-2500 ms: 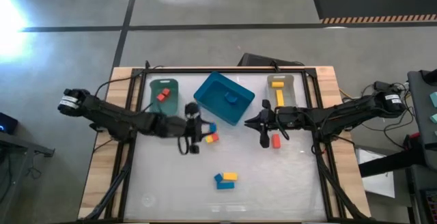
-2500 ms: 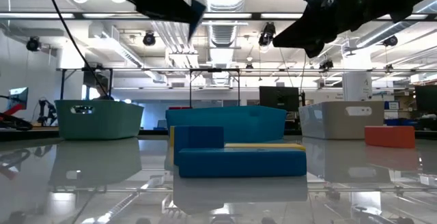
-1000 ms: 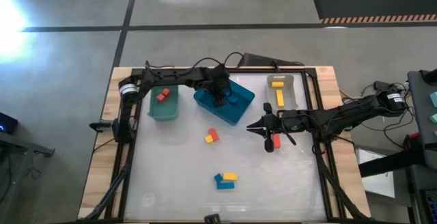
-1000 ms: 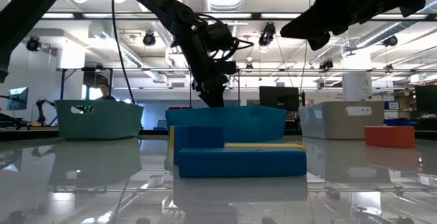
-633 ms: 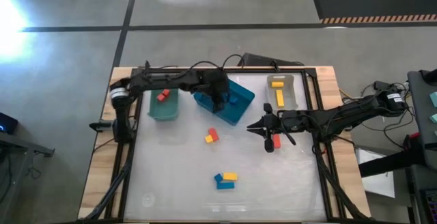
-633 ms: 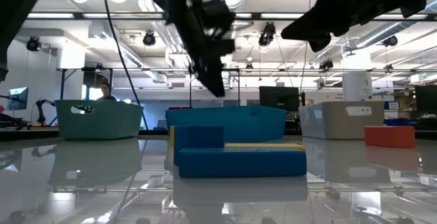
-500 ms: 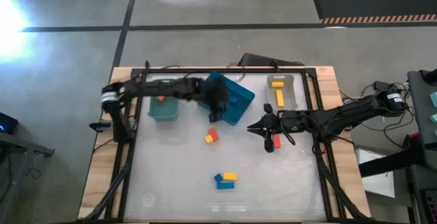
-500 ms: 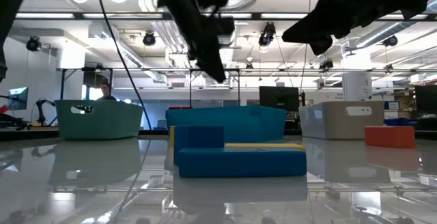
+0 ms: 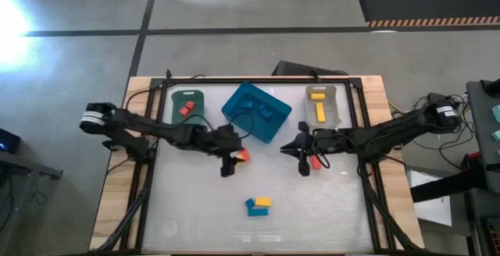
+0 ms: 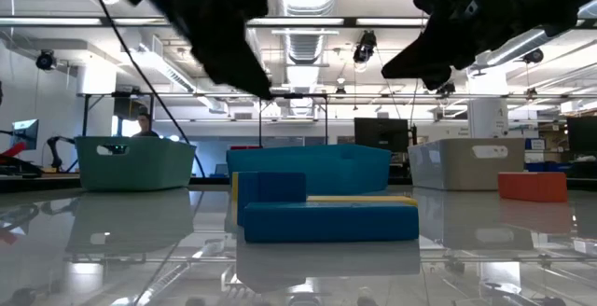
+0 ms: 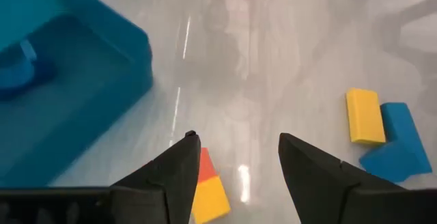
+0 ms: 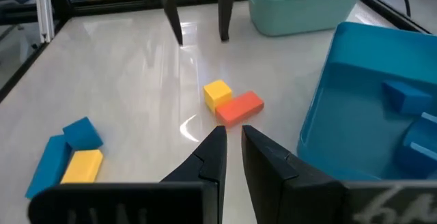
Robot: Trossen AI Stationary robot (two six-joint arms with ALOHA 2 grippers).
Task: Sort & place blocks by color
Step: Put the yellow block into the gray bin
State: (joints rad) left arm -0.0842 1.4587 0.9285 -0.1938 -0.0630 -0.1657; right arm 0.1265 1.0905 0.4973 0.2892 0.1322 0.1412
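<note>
My left gripper is open and hangs over the table's middle. One finger stands just beside a red-and-yellow block pair that lies flat on the table. My right gripper is shut with only a slit between its fingers. It hovers near a red block and points toward the pair. A blue and yellow group lies nearer the table's near edge.
Along the far side stand a green bin with two red blocks, a blue bin with blue blocks, and a grey bin with yellow blocks. Open tabletop lies toward the near edge, around the blue and yellow group.
My left gripper has left the blue bin, swinging toward the table's near side and down beside the red-and-yellow pair. The blocks on the table have stayed where they were.
</note>
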